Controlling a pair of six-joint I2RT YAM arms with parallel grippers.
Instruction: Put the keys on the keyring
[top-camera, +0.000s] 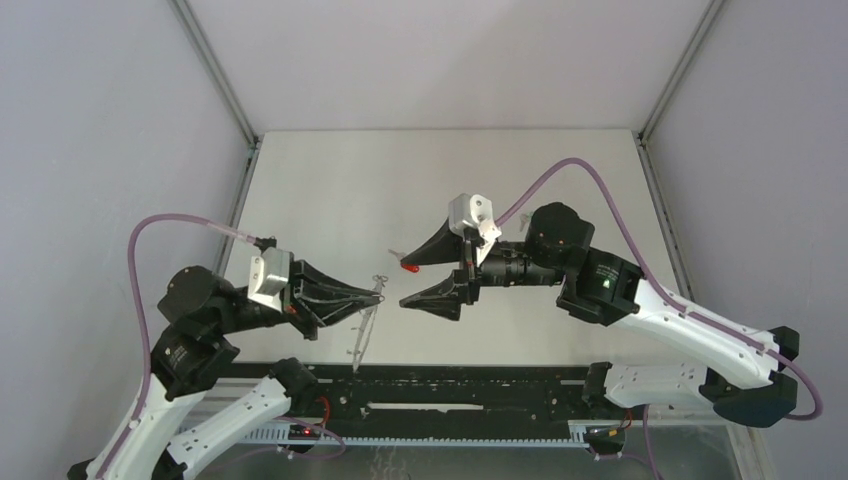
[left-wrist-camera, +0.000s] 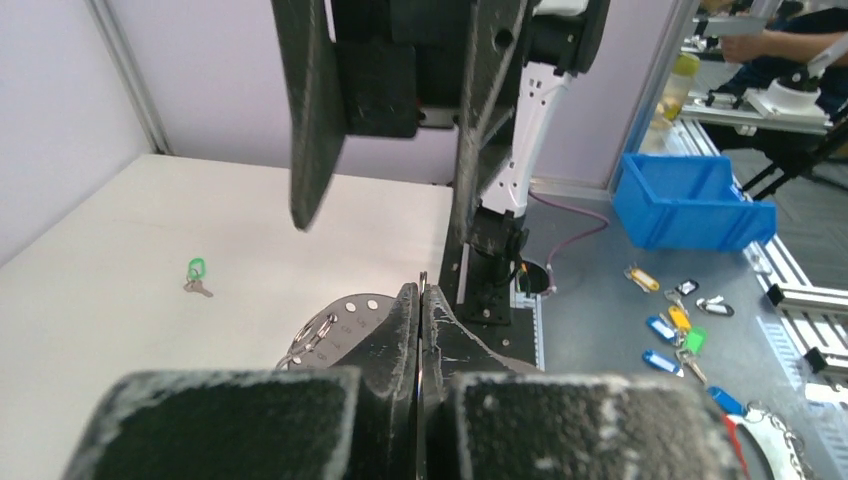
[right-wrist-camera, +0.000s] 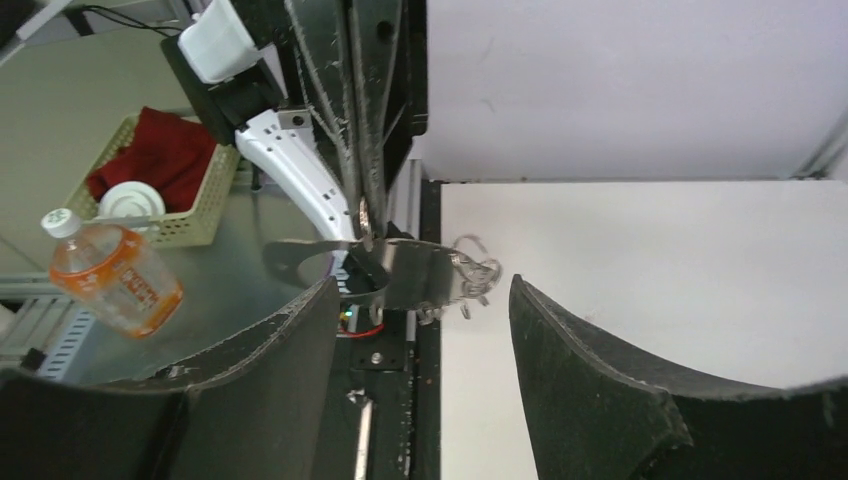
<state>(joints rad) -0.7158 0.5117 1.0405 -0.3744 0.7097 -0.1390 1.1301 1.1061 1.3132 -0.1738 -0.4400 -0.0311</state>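
Our left gripper (top-camera: 378, 293) is fully closed on the keyring (right-wrist-camera: 470, 272), a thin shiny metal tag with small rings. It holds the keyring over the middle of the near edge of the white table (top-camera: 330, 190). The right gripper (top-camera: 404, 283) faces it with jaws wide apart and nothing between them.

The small key with a red plastic head (top-camera: 407, 265) shows just at the tip of the right gripper's far finger. The key with a green plastic head (left-wrist-camera: 197, 272) lies on the table, well apart from the keyring.

We see one danger: no key is gripped, so a new grasp may knock the keyring.

The red-headed key lies on the table. The ring's opening is too small to make out.
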